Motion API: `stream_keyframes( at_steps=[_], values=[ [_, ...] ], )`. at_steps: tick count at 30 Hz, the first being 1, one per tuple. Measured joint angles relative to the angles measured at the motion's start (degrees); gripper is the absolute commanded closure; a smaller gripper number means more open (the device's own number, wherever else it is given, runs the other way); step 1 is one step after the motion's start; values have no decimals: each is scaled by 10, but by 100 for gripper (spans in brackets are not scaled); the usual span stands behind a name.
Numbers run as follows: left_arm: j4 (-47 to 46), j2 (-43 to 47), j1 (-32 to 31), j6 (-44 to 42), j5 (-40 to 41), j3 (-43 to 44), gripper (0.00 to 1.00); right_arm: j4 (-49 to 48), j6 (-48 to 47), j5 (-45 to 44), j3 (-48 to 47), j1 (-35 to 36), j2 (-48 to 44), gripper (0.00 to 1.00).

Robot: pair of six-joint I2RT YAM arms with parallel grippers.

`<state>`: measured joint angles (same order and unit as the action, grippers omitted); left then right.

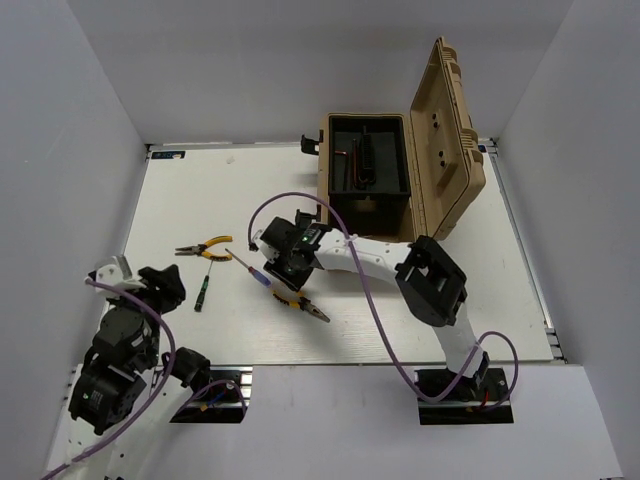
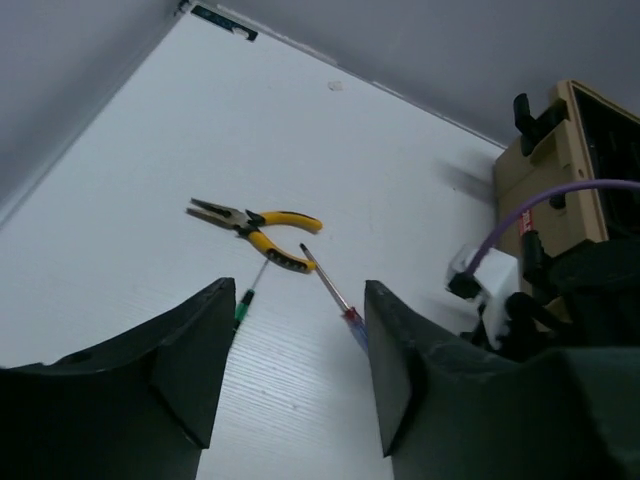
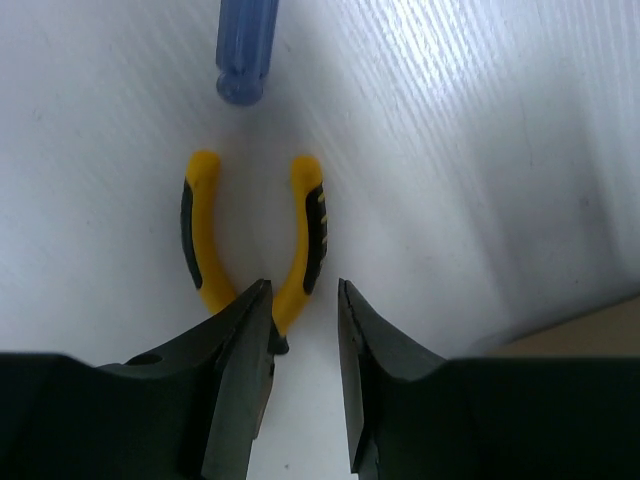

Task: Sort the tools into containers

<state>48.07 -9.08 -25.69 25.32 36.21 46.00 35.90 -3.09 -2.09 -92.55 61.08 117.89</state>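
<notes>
Place: a robot lab cell, by everything around me.
Walls: plain grey panels (image 1: pixel 80 130) box in my white table (image 1: pixel 200 190).
Fittings: my arm mounts (image 1: pixel 462 390) bolted down, purple cables (image 1: pixel 288 195) trailing.
Props: one tan tool case (image 1: pixel 445 170).

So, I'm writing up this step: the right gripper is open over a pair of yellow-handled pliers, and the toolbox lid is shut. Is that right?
Not quite: the toolbox lid is open, as the top view shows. The rest holds: the right gripper is open over a pair of yellow-handled pliers.
</notes>
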Motion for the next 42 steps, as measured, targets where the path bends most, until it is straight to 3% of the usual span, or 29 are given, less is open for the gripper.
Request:
stream_keyframes(
  at_steps=[3, 15, 17, 24, 31, 34, 42],
  values=[
    [-3, 0, 0, -9, -1, -12, 22, 2, 6, -9, -25, 0, 26, 59],
    [-6, 0, 0, -24, -3, -18, 21, 4, 14, -12, -46, 0, 67, 59],
    [-6, 0, 0, -24, -3, -18, 21, 3, 14, -10, -45, 0, 69, 63],
    [-7, 0, 0, -24, -4, -18, 21, -4, 13, 3, -30, -2, 65, 100],
    [-7, 0, 0, -24, -4, -18, 21, -8, 7, -1, -15, -4, 53, 100],
    [-7, 0, 0, -24, -4, -18, 21, 36, -11, 42, -29, -8, 51, 100],
    [-8, -1, 0, -25, -4, -18, 21, 146, -50, 170, -205, -21, 4, 100]
  ],
)
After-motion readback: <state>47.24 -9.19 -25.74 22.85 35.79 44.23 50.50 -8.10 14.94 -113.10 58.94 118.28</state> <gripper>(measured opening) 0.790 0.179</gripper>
